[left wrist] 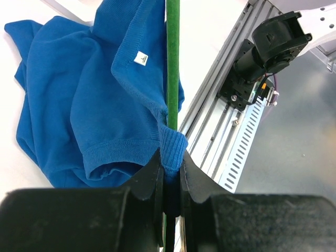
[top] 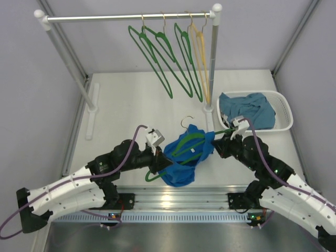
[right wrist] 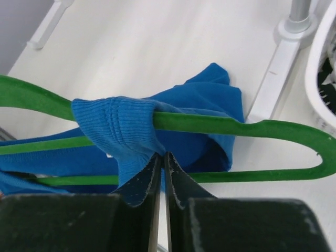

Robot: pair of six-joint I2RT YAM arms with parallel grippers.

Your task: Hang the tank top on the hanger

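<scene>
The royal-blue tank top [top: 181, 168] is held up off the table between the two arms, with the green hanger [top: 186, 140] threaded through it and its brass hook pointing away. My left gripper [left wrist: 170, 165] is shut on a ribbed strap of the tank top [left wrist: 79, 94], right where the hanger's bar [left wrist: 172, 52] runs into the jaws. My right gripper [right wrist: 161, 157] is shut on the edge of the other strap [right wrist: 121, 126], which wraps over the hanger's upper arm [right wrist: 210, 124]. From above, the left gripper [top: 157, 164] and right gripper [top: 219, 137] flank the garment.
A clothes rail [top: 131, 17] at the back carries several green hangers [top: 163, 58] and a yellow one [top: 199, 47]. Its right post [top: 212, 63] stands beside a white basket [top: 283, 105] holding a teal garment [top: 247, 110]. An aluminium rail [top: 178, 198] runs along the near edge.
</scene>
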